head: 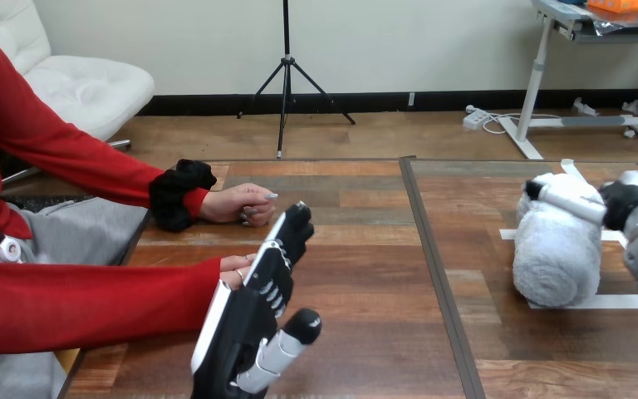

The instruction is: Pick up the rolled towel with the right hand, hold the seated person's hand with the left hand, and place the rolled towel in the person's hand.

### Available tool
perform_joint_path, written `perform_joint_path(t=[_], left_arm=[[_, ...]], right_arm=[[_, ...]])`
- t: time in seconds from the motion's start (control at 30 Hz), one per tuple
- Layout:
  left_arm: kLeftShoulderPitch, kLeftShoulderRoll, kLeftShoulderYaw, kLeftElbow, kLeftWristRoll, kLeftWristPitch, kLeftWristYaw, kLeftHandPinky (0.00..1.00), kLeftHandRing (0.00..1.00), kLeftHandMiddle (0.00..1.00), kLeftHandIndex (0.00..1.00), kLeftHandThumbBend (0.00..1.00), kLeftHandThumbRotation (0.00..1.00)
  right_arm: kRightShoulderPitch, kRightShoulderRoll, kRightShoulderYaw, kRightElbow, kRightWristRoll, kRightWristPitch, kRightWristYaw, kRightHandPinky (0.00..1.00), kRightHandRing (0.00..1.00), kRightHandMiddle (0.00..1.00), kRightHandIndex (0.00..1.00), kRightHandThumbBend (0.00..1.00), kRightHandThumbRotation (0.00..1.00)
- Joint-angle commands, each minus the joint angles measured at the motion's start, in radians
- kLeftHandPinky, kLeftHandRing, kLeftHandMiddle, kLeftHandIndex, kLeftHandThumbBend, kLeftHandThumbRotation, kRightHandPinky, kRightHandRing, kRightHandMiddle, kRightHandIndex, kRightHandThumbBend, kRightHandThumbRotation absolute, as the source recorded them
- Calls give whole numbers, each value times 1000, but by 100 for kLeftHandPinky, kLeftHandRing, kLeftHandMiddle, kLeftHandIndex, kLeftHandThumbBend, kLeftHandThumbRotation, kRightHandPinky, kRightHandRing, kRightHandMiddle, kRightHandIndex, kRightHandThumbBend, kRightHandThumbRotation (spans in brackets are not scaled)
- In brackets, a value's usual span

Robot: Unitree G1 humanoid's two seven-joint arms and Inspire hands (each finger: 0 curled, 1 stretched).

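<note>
The rolled towel, pale grey and fluffy, lies on the wooden table at the right. My right hand comes in from the right edge, its thumb curled over the towel's far end. My left hand stands on edge at the bottom centre, fingers straight and thumb spread to the right. Just behind its fingers lies the person's nearer hand, largely hidden; I cannot tell whether the two touch. The person's farther hand rests loosely curled on the table, apart from my hand.
White tape marks lie on the table around the towel. A dark seam runs down the table between the two halves. The person's red-sleeved forearms reach in from the left edge.
</note>
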Motion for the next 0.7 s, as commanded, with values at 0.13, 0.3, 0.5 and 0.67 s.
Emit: perform_joint_path(t=[0.13, 0.3, 0.5, 0.67], left_arm=[[-7, -17, -18, -69, -24, -13, 2, 97, 95, 96, 94, 100, 77], [2, -12, -29, -85, -41, -7, -10, 97, 96, 96, 94, 100, 76], [14, -9, -33, -103, -39, -8, -4, 97, 95, 96, 93, 100, 76], [24, -6, -38, -117, -44, -8, -3, 96, 95, 95, 93, 100, 76]], right_arm=[[-50, 35, 38, -2, -25, -13, 14, 59, 92, 98, 95, 98, 100], [-26, 55, 5, -3, 7, 12, -50, 47, 83, 91, 92, 99, 99], [0, 76, -28, -5, 38, 22, -132, 35, 67, 82, 90, 100, 95], [19, 92, -95, -9, 108, 28, -209, 30, 57, 74, 84, 100, 77]])
